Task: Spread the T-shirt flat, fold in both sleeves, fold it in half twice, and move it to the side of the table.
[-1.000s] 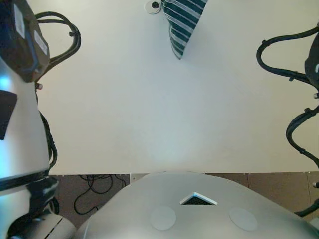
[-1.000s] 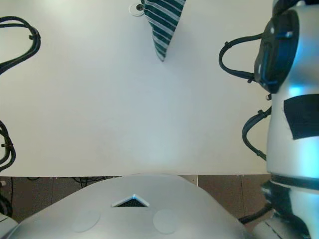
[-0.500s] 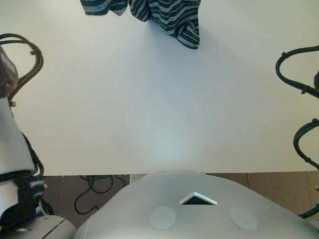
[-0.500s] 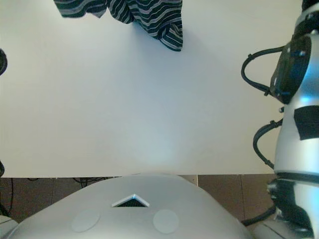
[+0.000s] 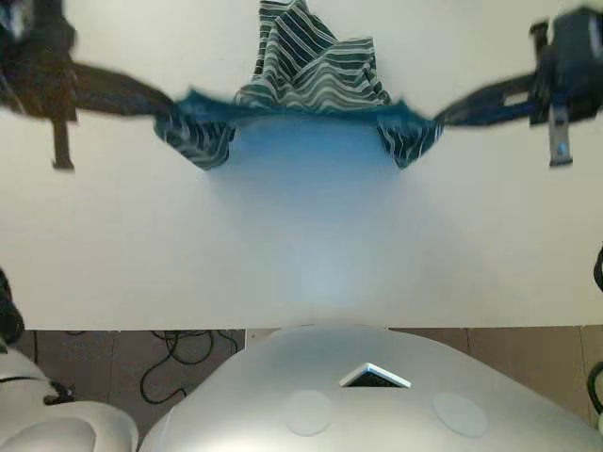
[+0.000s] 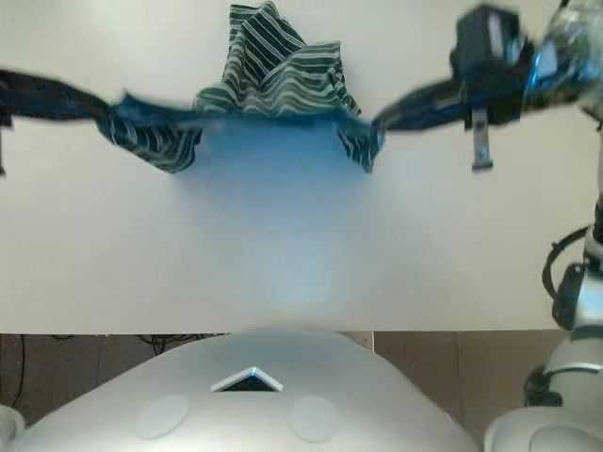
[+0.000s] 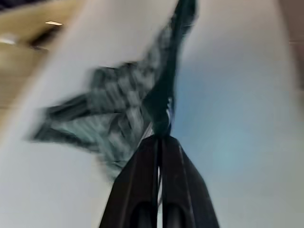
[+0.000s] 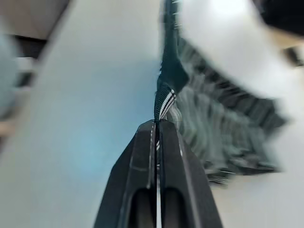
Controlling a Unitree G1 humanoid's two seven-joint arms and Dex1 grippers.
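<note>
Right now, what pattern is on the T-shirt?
The T-shirt is dark green with thin white stripes, clearest in the left eye view.

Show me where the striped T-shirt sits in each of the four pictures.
Left eye view: T-shirt at top centre, pulled wide.
Right eye view: T-shirt at top, left of centre.
Left wrist view: T-shirt pinched in the left gripper.
Right wrist view: T-shirt pinched in the right gripper.
Shared landmark: the white table.
</note>
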